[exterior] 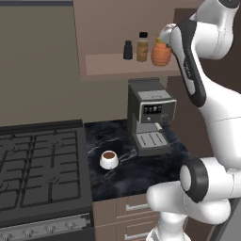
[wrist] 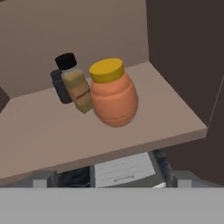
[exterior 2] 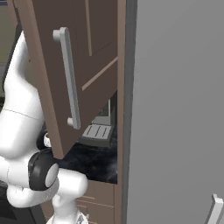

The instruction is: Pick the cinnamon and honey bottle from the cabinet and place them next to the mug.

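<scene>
On the tan cabinet shelf (wrist: 175, 113), a short black bottle (wrist: 60, 87) and slim amber cinnamon (wrist: 78, 85) crowd behind the squat orange honey jar (wrist: 114, 96). Whether my pincer is open, I cannot tell.

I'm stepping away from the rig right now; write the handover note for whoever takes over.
Gripper: raised toward the cabinet shelf, facing the bottles; jaw state can't be told, nothing visibly held.
Honey bottle: upright on the shelf, nearest the hand.
Cinnamon: upright just behind it, beside a shorter black bottle.
Mug: on the dark counter, between the stove and the coffee machine.
Done: arm brought up to the shelf.
Left: grasp both the honey bottle and cinnamon, carry each down, set them next to the mug.
</scene>
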Available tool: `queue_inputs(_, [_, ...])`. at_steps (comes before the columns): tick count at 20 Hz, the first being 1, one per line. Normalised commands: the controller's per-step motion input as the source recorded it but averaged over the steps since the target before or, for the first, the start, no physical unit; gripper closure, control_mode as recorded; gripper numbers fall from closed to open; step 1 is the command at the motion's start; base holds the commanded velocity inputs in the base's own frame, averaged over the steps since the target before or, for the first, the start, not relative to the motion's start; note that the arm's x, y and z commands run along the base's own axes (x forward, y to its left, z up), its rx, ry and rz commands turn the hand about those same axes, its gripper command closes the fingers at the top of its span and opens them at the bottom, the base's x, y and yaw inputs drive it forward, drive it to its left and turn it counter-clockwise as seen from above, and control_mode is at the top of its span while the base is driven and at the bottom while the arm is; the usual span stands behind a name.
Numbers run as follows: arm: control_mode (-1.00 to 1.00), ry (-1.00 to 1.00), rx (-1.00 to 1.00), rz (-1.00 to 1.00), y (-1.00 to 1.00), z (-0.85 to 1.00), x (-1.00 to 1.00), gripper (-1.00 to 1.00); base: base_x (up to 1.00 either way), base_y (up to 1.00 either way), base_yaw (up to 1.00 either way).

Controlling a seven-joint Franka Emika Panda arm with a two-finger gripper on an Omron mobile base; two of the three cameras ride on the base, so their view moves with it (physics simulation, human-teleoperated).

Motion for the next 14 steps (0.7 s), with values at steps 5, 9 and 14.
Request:
queue_inputs(5, [-1.0,0.05,-0.01,0.0,0.02,0.0,0.47,-1.0,0.0,0.0,0.0])
queue_inputs(9, [-1.0,0.06,-0.06,-0.05,0.06,-0.21,0.51,-1.0,0.0,0.0,0.0])
queue_inputs(14, [-1.0,0.07,-0.06,-0.04,0.01,-0.24,0.57,-1.0,0.0,0.0,0.0])
